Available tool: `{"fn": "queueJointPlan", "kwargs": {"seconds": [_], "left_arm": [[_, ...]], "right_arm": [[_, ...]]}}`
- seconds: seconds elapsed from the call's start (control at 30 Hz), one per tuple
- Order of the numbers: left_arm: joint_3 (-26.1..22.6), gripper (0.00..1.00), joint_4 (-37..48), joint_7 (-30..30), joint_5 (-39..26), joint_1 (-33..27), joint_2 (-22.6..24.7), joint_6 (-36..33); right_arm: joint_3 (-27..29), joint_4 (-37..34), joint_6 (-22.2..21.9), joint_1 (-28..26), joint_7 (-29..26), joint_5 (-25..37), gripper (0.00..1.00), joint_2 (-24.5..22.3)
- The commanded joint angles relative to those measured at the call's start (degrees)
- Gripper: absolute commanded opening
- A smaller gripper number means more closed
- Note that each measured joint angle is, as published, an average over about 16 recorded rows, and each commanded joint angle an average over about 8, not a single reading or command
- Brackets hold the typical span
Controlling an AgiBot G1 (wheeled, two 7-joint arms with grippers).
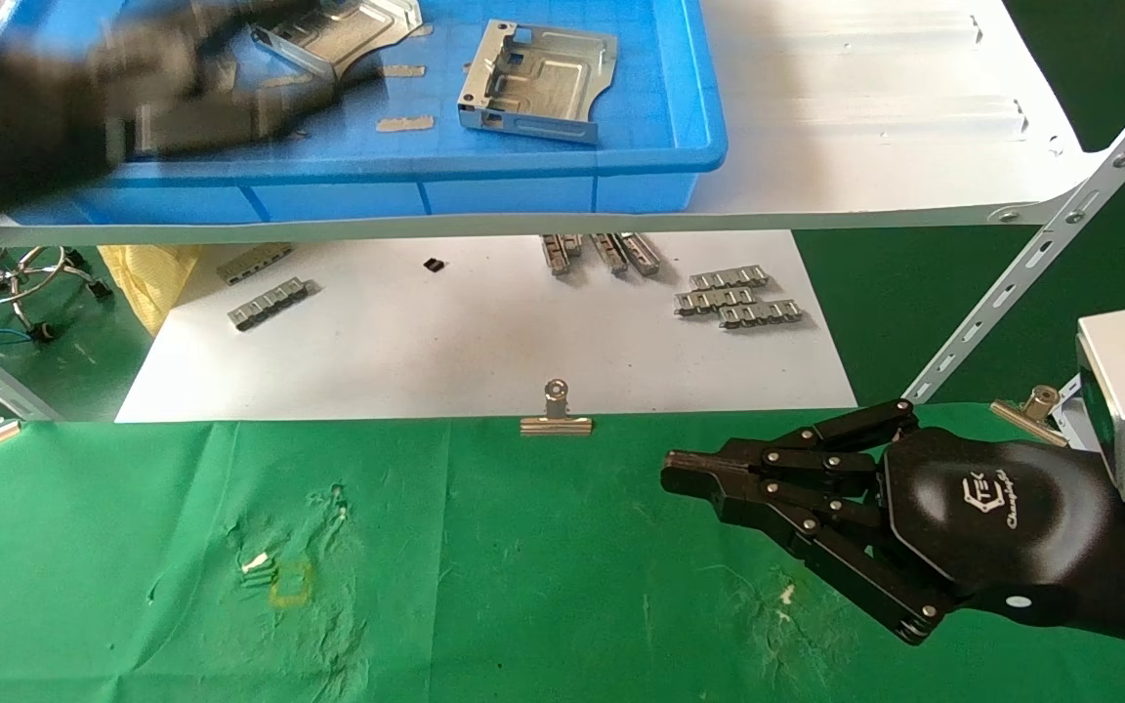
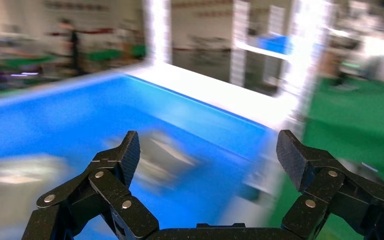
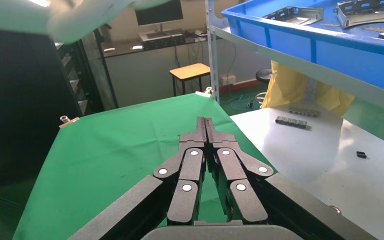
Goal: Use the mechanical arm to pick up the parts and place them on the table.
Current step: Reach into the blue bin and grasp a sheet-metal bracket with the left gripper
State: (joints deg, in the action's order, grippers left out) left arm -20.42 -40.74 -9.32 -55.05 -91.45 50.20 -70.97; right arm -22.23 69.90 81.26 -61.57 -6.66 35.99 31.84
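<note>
My left gripper [image 1: 230, 68] shows as a dark motion-blurred shape over the left part of the blue tray [image 1: 523, 181]. In the left wrist view it [image 2: 210, 150] is open and empty, with a blurred silver part [image 2: 162, 157] below it in the tray. One part [image 1: 538, 83] lies on the tray's right side. A second part [image 1: 338, 34] lies at the back, partly behind the blurred arm. My right gripper [image 1: 675, 469] is shut and empty, well above the green table [image 1: 484, 566] at the right; it also shows in the right wrist view [image 3: 205, 122].
The tray sits on a white shelf board [image 1: 865, 117] held by a slanted metal strut [image 1: 1041, 254]. Below is a white board [image 1: 484, 361] with grey ribbed strips [image 1: 738, 298]. Silver binder clips [image 1: 556, 415] pin the cloth's far edge. A yellow bag [image 1: 147, 278] is at the left.
</note>
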Motion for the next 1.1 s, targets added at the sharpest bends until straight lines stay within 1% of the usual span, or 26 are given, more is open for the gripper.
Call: {"fn": "queueJointPlan", "kwargs": {"seconds": [0.03, 0.17, 0.3, 0.43, 0.53, 0.57, 0.6, 0.63, 0.8, 0.83, 0.87, 0.9, 1.1], "left_arm": [[-0.95, 1.00, 6.69, 0.38, -2.59, -5.81, 2.77, 2.47], [-3.70, 1.00, 17.52, 2.05, -8.67, -14.55, 7.93, 9.98], [-6.90, 1.00, 26.49, 2.91, -14.22, -21.22, 12.45, 15.31], [-9.92, 1.00, 33.08, 3.05, -18.89, -25.60, 15.92, 19.06], [-11.58, 1.00, 36.44, 2.64, -21.38, -27.65, 17.75, 20.92], [-11.99, 0.98, 37.28, 2.40, -21.99, -28.12, 18.21, 21.32], [-12.37, 0.91, 38.06, 2.10, -22.53, -28.53, 18.64, 21.66], [-12.70, 0.81, 38.73, 1.78, -23.02, -28.89, 19.02, 21.93], [-13.89, 0.18, 40.79, 0.18, -24.73, -29.77, 20.34, 22.93], [-14.11, 0.07, 40.98, -0.01, -25.04, -29.86, 20.52, 23.18], [-14.30, 0.03, 41.09, -0.15, -25.31, -29.93, 20.66, 23.43], [-14.49, 0.00, 41.17, -0.24, -25.59, -29.99, 20.79, 23.72], [-15.58, 0.00, 41.08, -0.01, -27.15, -30.20, 21.27, 25.51]], "right_arm": [[0.00, 0.00, 0.00, 0.00, 0.00, 0.00, 0.00, 0.00], [0.00, 0.00, 0.00, 0.00, 0.00, 0.00, 0.00, 0.00], [0.00, 0.00, 0.00, 0.00, 0.00, 0.00, 0.00, 0.00], [0.00, 0.00, 0.00, 0.00, 0.00, 0.00, 0.00, 0.00], [0.00, 0.00, 0.00, 0.00, 0.00, 0.00, 0.00, 0.00], [0.00, 0.00, 0.00, 0.00, 0.00, 0.00, 0.00, 0.00], [0.00, 0.00, 0.00, 0.00, 0.00, 0.00, 0.00, 0.00], [0.00, 0.00, 0.00, 0.00, 0.00, 0.00, 0.00, 0.00], [0.00, 0.00, 0.00, 0.00, 0.00, 0.00, 0.00, 0.00], [0.00, 0.00, 0.00, 0.00, 0.00, 0.00, 0.00, 0.00], [0.00, 0.00, 0.00, 0.00, 0.00, 0.00, 0.00, 0.00], [0.00, 0.00, 0.00, 0.00, 0.00, 0.00, 0.00, 0.00], [0.00, 0.00, 0.00, 0.00, 0.00, 0.00, 0.00, 0.00]]}}
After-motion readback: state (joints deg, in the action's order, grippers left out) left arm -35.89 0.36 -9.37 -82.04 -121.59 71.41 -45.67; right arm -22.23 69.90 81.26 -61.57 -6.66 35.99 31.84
